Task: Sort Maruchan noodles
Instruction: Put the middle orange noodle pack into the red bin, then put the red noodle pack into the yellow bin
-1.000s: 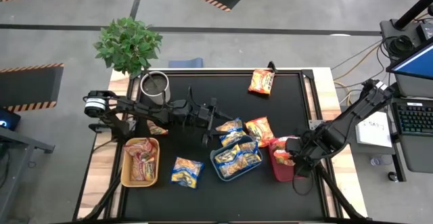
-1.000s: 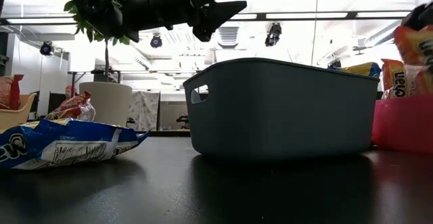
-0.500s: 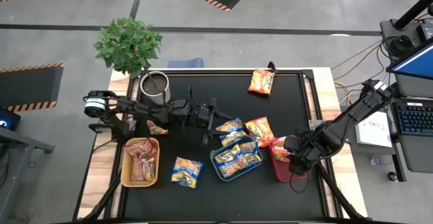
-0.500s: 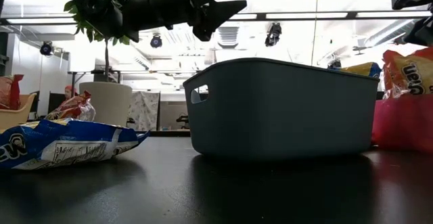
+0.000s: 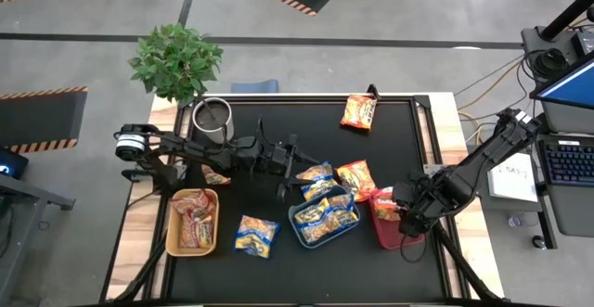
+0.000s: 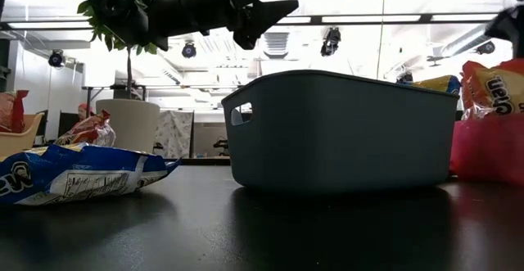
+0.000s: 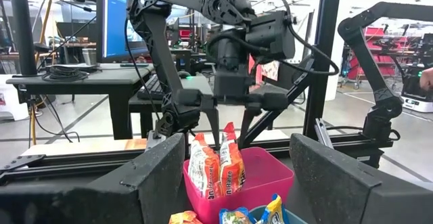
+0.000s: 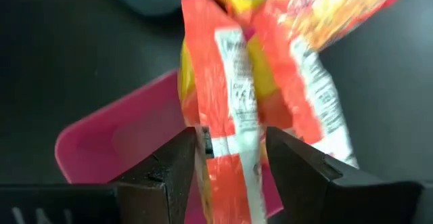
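Right claw (image 8: pixel 229 158) open astride orange packet (image 8: pixel 233 116) over pink tray (image 8: pixel 122 139), visible from both wrists; left claw (image 5: pixel 295 161) open

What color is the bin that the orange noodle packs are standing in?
Pink-red bin, seen best from the left wrist view.

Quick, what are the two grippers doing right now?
Left gripper: open, holding nothing.
Right gripper: open around an orange noodle packet over the red tray.

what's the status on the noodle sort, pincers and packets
Right pincer open above orange packet standing in the pink tray. Left pincer open, hovering mid-table. Orange packets and a blue packet unsorted.
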Controlling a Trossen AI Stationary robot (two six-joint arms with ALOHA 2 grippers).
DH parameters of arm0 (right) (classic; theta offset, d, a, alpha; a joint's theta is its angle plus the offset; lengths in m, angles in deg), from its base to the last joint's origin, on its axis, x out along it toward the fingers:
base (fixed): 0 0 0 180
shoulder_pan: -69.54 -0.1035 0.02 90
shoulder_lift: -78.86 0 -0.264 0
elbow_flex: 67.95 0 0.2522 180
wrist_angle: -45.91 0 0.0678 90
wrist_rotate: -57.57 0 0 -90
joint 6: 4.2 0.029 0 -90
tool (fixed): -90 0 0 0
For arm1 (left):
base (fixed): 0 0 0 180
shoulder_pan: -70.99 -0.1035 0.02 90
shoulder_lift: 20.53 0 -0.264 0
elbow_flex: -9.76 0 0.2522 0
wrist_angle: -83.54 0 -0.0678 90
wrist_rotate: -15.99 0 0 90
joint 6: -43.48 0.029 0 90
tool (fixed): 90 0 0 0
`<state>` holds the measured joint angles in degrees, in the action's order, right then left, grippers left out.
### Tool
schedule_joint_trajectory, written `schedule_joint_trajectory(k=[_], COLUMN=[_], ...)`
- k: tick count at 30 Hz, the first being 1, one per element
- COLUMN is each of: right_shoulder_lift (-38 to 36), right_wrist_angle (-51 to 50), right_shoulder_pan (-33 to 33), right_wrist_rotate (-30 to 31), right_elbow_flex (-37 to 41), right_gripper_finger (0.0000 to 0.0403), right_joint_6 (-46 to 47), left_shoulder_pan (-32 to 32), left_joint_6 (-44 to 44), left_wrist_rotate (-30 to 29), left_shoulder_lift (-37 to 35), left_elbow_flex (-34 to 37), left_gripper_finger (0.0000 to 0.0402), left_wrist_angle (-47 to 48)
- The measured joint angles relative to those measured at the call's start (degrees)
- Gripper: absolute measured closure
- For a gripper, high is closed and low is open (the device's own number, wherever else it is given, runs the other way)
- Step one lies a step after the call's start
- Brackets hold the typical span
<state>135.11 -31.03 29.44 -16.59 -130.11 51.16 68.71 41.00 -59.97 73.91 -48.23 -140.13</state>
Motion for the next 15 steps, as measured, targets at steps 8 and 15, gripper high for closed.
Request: schedule_joint_trajectory(k=[8,15], right_shoulder_lift=[0.0,0.0], right_wrist_angle=[-1.4,-0.7], right_shoulder_pan=[0.0,0.0], right_wrist_rotate=[9.8,21.5], right_elbow_flex=[-6.2,-11.9], right_gripper_finger=[0.0232,0.0233], right_joint_6=[-7.2,-17.7], left_shoulder_pan=[0.0,0.0], left_joint_6=[-1.3,-5.7], left_wrist_rotate=[0.0,-1.1], left_shoulder_lift=[-0.6,-3.8], left_elbow_flex=[0.0,0.0], left_gripper_finger=[0.0151,0.0163], left_wrist_angle=[1.1,6.1])
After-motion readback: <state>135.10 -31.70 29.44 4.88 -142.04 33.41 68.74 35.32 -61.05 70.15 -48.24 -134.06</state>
